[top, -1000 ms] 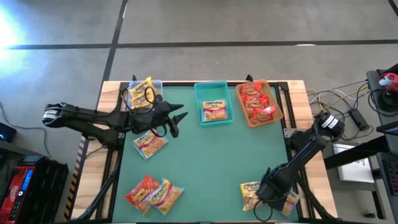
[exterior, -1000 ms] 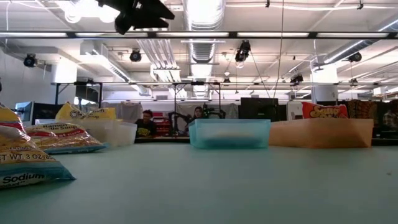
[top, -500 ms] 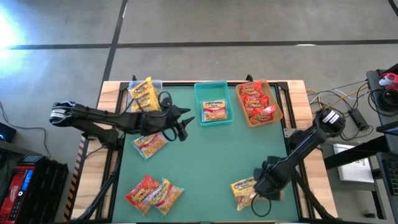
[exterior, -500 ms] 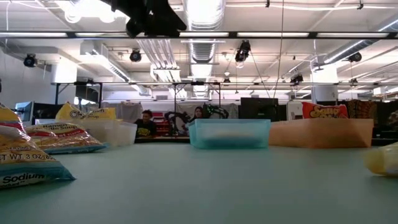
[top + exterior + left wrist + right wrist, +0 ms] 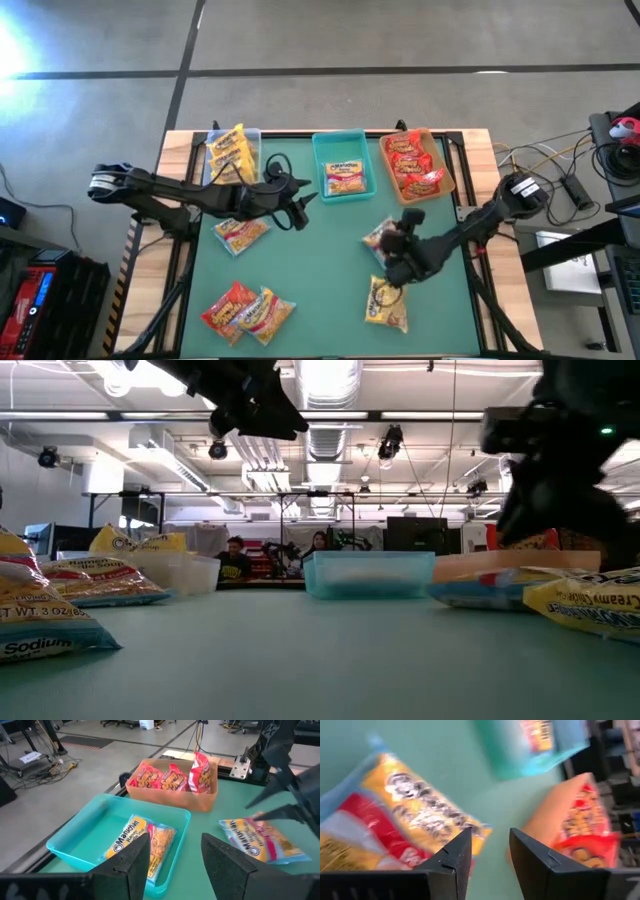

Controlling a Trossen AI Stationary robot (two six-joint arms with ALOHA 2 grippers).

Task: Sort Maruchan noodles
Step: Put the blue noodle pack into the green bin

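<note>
Maruchan noodle packets lie sorted in three bins at the far edge: yellow ones in the clear bin point(image 5: 230, 150), one in the teal bin point(image 5: 340, 165), red ones in the tan bin point(image 5: 415, 165). My right gripper point(image 5: 393, 245) stands open at the right of the middle, tilted down, at a yellow-red-blue packet point(image 5: 405, 820) that lies flat on the mat point(image 5: 490, 592). A creamy-chicken packet point(image 5: 385, 303) lies nearer. My left gripper point(image 5: 305, 207) hovers open above the mat, left of the teal bin point(image 5: 120, 845), holding nothing. My right gripper: the packet's corner point(image 5: 479, 827) lies just off one fingertip point(image 5: 462, 842), and bare mat shows between the fingers. Blur and the gripper's own body hide the spot. I cannot tell whether a finger touches the packet.
Loose packets lie on the mat at the left point(image 5: 242, 232) and two at the near left point(image 5: 248, 310). The green mat's middle is bare. Cables and gear sit off the table's right edge point(image 5: 560, 180). People sit far behind the table point(image 5: 235, 557).
My right gripper has swung from the near right corner toward the table's middle and far edge, turning its wrist. One packet has come along to the right of the middle; the creamy-chicken packet has slid left and turned. My left gripper has moved right toward the teal bin, sinking slightly.
</note>
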